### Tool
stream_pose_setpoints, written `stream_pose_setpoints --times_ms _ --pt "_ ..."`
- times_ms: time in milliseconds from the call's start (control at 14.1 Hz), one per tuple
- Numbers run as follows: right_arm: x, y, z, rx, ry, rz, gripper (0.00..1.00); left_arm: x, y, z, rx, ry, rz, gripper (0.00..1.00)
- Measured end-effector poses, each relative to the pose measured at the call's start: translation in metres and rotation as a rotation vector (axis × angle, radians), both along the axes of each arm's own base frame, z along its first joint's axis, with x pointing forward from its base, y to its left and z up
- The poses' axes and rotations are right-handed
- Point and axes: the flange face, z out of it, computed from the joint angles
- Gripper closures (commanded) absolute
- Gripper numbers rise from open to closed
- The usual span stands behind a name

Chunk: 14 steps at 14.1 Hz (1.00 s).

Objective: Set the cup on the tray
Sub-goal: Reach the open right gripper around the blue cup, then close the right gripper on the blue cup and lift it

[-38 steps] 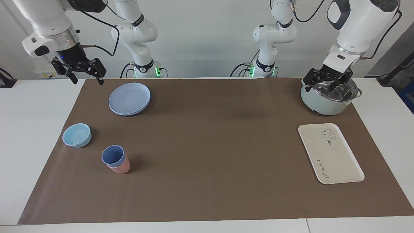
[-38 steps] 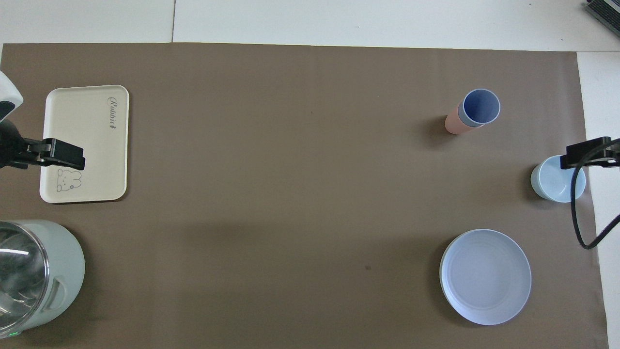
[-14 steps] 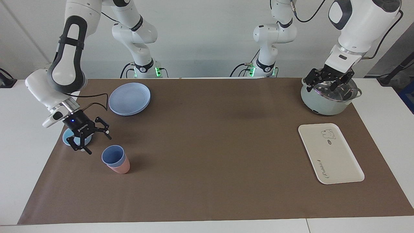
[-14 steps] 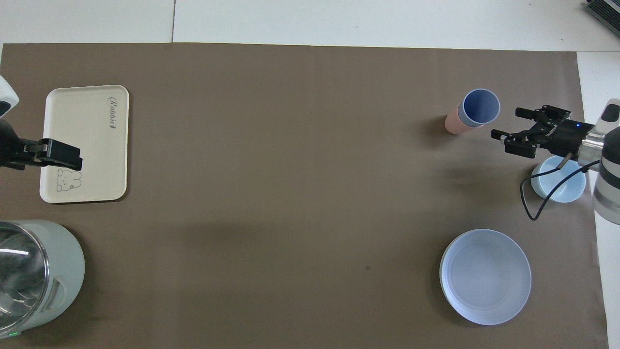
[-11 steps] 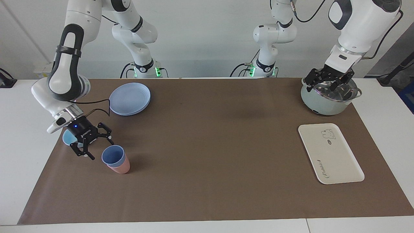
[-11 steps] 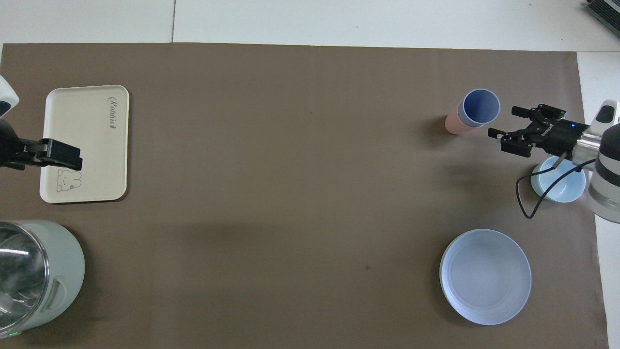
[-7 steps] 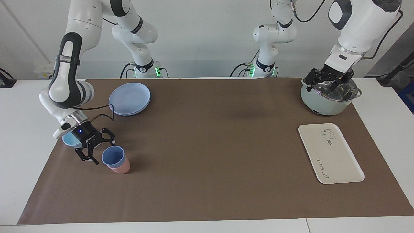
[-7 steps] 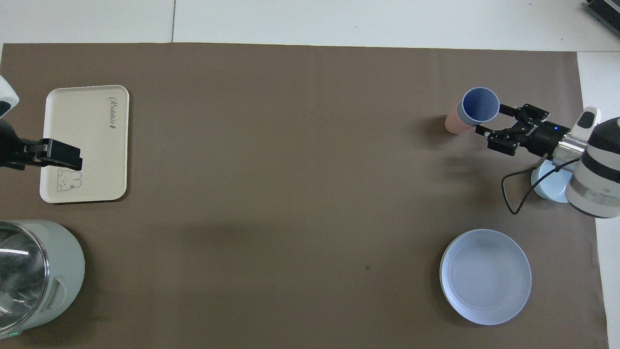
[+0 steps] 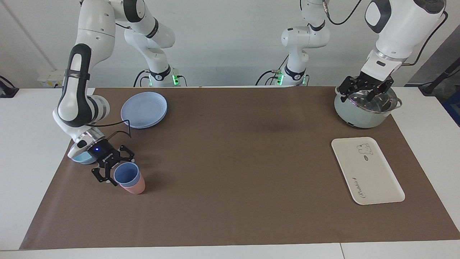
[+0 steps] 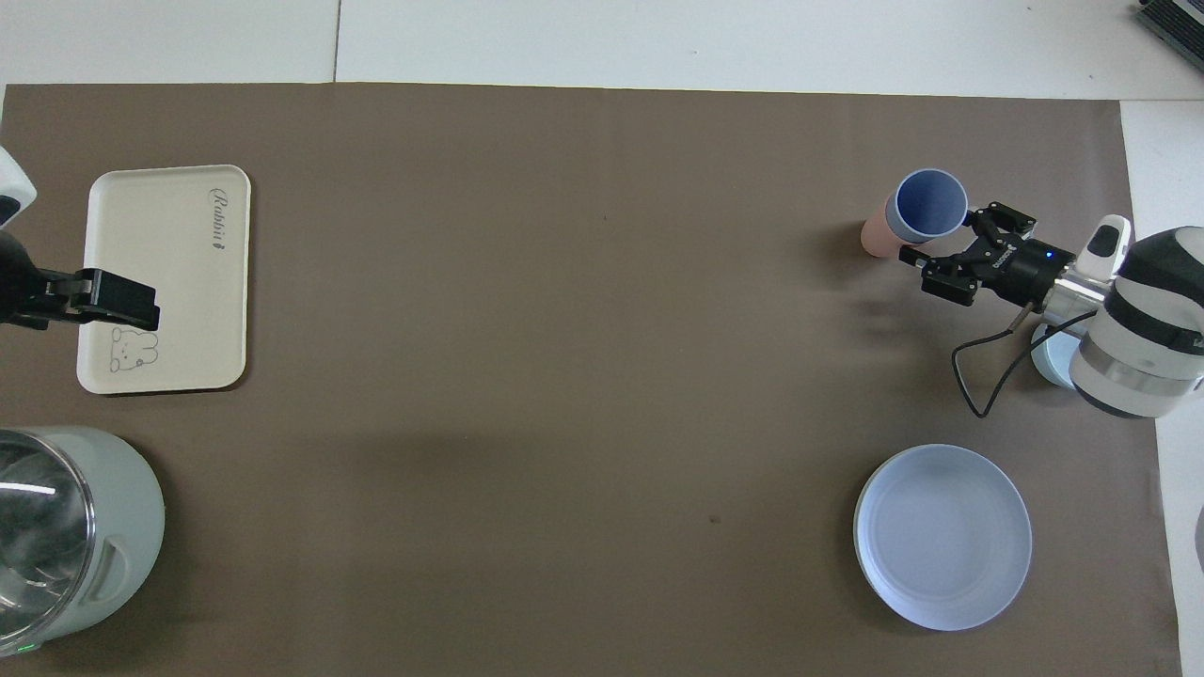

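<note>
While right pincer [image 9: 113, 169] gapes astride cup [image 9: 126, 173] | tray [image 9: 377, 180] script "Rabbit" | left pincer [image 9: 366, 90]: can't tell

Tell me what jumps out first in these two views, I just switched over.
The right gripper, fingers spread, sits low against the periwinkle-blue plastic cup, which is nested in a pink cup at the right arm's end of the brown mat. The flat cream-white rectangular tray with the bear drawing lies bare at the left arm's end. The left gripper waits high over the tray.
</note>
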Motion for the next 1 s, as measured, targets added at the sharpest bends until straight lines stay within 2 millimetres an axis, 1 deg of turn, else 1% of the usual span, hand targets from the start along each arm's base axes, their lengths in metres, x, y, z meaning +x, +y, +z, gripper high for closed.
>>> stream_pose_setpoints --times_ms 213,355,427,498,640,782,853,995 --pt "0.002 0.013 -0.002 0.012 -0.015 0.007 0.0 0.0 0.0 0.0 0.0 0.0 0.0 0.0" --pt "0.003 0.018 -0.01 0.023 -0.047 -0.002 0.0 0.0 0.0 0.0 0.0 0.0 0.0 0.0" --pt "0.003 0.019 -0.015 0.023 -0.059 -0.005 0.38 0.0 0.0 0.0 0.0 0.0 0.0 0.0" --pt "0.003 0.018 -0.02 0.022 -0.065 -0.007 0.99 0.0 0.0 0.0 0.0 0.0 0.0 0.0" --pt "0.004 0.018 -0.021 0.024 -0.073 -0.011 1.0 0.0 0.0 0.0 0.0 0.0 0.0 0.0" --pt "0.006 0.023 -0.02 0.026 -0.076 -0.009 1.0 0.0 0.0 0.0 0.0 0.0 0.0 0.0" --pt "0.009 0.028 -0.015 0.016 -0.079 -0.011 1.0 0.0 0.0 0.0 0.0 0.0 0.0 0.0" --pt "0.016 0.041 0.005 -0.01 -0.065 -0.028 1.0 0.0 0.0 0.0 0.0 0.0 0.0 0.0"
